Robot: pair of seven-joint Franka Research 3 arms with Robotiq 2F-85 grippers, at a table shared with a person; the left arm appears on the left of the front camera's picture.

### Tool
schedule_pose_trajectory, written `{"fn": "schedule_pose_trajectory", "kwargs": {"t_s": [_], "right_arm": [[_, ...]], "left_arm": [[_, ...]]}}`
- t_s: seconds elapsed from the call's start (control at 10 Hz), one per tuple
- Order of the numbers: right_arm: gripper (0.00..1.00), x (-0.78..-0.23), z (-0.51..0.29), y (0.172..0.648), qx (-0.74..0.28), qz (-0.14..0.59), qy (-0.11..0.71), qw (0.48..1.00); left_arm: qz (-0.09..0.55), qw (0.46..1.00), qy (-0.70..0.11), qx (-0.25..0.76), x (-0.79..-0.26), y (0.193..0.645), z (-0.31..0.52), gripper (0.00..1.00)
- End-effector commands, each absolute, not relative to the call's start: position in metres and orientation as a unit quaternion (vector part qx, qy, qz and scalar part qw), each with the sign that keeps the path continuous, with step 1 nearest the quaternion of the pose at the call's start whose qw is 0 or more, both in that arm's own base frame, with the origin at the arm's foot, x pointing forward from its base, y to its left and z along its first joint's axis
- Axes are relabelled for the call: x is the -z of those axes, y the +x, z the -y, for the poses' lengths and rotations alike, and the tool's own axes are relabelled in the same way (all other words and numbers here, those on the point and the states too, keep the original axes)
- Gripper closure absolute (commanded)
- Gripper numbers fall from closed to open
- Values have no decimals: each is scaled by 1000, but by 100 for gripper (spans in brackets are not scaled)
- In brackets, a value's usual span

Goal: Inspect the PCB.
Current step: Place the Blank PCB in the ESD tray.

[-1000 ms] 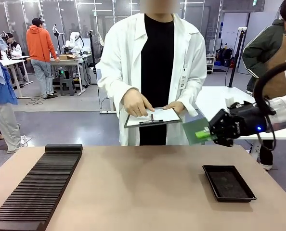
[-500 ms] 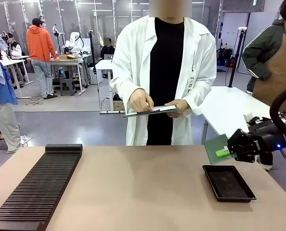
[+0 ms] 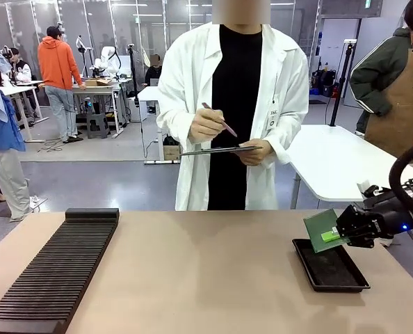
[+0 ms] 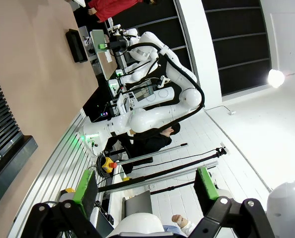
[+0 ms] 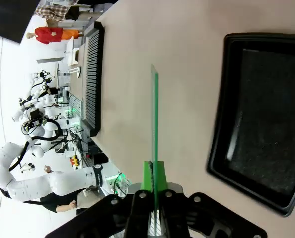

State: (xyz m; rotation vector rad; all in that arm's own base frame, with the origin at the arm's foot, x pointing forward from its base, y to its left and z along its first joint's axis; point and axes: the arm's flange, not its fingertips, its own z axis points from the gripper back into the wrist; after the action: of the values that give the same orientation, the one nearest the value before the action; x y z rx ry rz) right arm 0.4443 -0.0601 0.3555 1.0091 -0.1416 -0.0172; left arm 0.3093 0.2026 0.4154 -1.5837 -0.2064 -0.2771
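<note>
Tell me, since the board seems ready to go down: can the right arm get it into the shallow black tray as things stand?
Probably yes. The right end effector holds the thin green PCB tilted just above the black tray's far-left corner, and nothing lies in it.

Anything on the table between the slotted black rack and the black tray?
No. In the front view, bare tan tabletop runs from the slotted black rack to the black tray. The right gripper holds the PCB above the tray's far-left corner.
</note>
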Motion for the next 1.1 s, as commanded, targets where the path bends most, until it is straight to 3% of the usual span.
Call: {"fn": "schedule_pose_trajectory", "kwargs": {"t_s": [0.0, 0.5, 1.0], "right_arm": [[97, -344, 67, 461, 10, 72, 470, 880], [97, -296, 66, 483, 42, 68, 427, 901], [97, -283, 65, 481, 46, 53, 418, 906]], "left_arm": [[88, 695, -703, 125, -416, 313, -207, 0], [88, 695, -703, 125, -416, 313, -207, 0], [88, 695, -703, 125, -416, 313, -207, 0]]}}
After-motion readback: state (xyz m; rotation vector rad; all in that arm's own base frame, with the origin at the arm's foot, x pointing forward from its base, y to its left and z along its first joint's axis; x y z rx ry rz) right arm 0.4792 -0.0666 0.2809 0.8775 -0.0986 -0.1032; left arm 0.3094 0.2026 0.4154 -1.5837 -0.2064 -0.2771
